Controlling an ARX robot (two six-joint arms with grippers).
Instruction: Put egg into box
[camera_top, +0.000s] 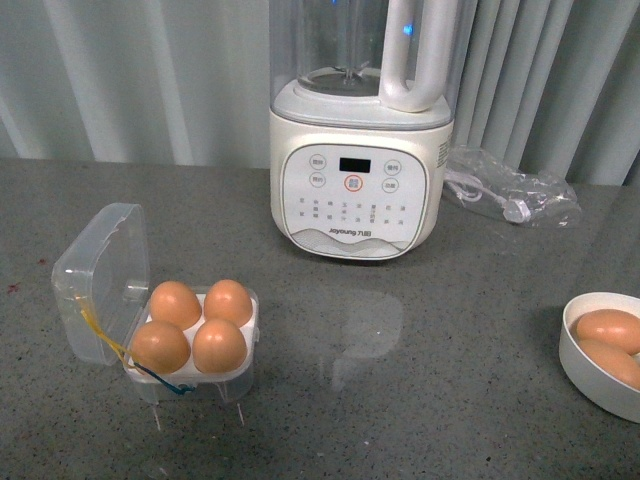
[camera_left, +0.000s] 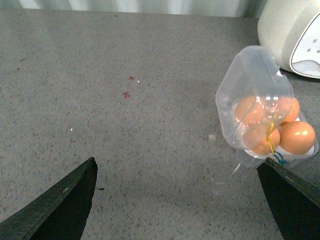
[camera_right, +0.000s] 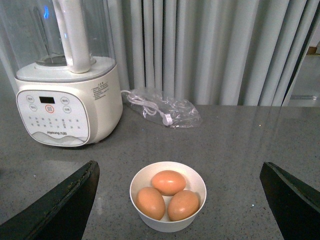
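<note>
Four brown eggs (camera_top: 220, 345) fill every hollow of the box (camera_top: 100, 265), its lid standing open on the grey table (camera_top: 400, 400). The egg is one of them, but I cannot tell which. My left gripper (camera_left: 175, 164) hangs near the box, fingers spread and empty. My right gripper (camera_right: 179, 164), also spread, faces a white bowl (camera_right: 150, 220) with three more eggs (camera_right: 168, 182).

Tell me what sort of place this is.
Probably a kitchen counter, or a mock-up of one: a blender stands on a grey speckled worktop, with a full egg box and a white bowl of eggs.
</note>
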